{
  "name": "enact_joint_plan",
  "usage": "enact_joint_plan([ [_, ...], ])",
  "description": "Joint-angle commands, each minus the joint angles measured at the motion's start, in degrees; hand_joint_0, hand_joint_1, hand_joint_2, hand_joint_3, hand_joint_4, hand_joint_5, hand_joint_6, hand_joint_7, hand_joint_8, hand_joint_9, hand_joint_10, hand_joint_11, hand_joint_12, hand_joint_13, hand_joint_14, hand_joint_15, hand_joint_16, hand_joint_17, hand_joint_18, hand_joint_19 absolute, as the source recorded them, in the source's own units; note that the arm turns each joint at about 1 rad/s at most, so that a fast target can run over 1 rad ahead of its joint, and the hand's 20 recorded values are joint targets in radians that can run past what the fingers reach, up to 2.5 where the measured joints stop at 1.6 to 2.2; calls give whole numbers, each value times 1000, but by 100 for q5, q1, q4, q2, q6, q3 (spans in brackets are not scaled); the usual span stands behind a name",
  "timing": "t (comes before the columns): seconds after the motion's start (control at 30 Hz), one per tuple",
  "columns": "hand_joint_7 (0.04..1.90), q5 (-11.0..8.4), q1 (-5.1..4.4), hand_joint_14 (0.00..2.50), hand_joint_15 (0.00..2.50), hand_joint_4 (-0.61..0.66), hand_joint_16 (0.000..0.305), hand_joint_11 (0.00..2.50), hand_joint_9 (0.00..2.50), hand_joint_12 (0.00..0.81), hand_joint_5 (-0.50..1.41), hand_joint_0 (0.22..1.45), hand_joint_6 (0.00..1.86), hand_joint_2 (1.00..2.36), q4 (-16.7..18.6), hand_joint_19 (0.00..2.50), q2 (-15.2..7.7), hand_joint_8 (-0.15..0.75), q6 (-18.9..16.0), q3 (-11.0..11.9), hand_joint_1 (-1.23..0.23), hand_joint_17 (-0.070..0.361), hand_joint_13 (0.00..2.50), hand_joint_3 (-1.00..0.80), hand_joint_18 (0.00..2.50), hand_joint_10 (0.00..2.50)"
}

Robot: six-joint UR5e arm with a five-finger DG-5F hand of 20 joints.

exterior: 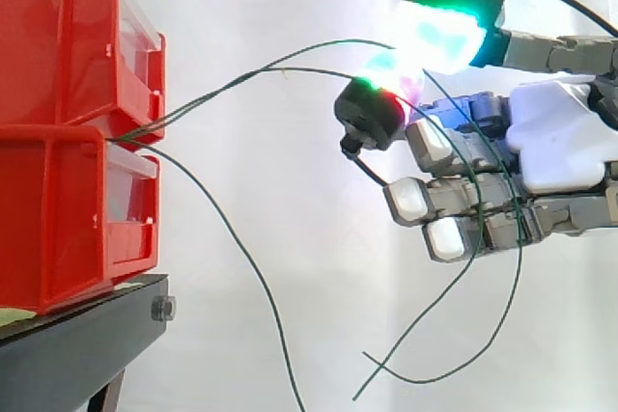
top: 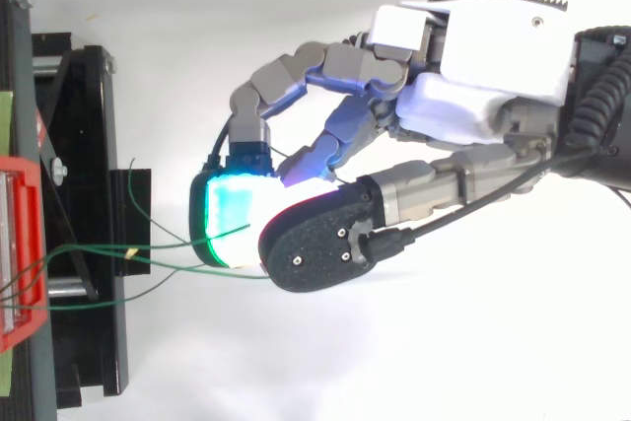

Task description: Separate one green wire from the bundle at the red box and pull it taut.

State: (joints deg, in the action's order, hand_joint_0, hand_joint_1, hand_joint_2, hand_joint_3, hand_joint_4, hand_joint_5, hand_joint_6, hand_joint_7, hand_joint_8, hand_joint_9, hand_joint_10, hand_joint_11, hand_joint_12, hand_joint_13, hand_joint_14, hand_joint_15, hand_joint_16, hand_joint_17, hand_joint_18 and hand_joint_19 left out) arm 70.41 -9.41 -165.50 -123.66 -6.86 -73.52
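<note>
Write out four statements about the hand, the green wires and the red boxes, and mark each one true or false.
1. The hand comes in from the right of the side view, its fingers pinched on green wires. True.
2. The red boxes stand side by side. False: one is stacked on the other, on the black stand.
3. A loose green wire droops from the boxes, apart from the hand. True.
4. The hand touches the red boxes. False: open space lies between them, spanned by the wires.
</note>
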Motion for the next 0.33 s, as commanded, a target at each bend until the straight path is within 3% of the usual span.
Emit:
enact_joint_plan([
  [0.0,1037,-1,0,16,502,-69,62,489,1124,395,-52,536,874,1089,0,478,0,282,0,4,-737,140,881,-73,794,17],
  [0.3,1028,-1,0,16,499,-70,62,488,1125,397,-52,536,875,1088,0,478,0,283,0,4,-737,139,878,-75,793,15],
])
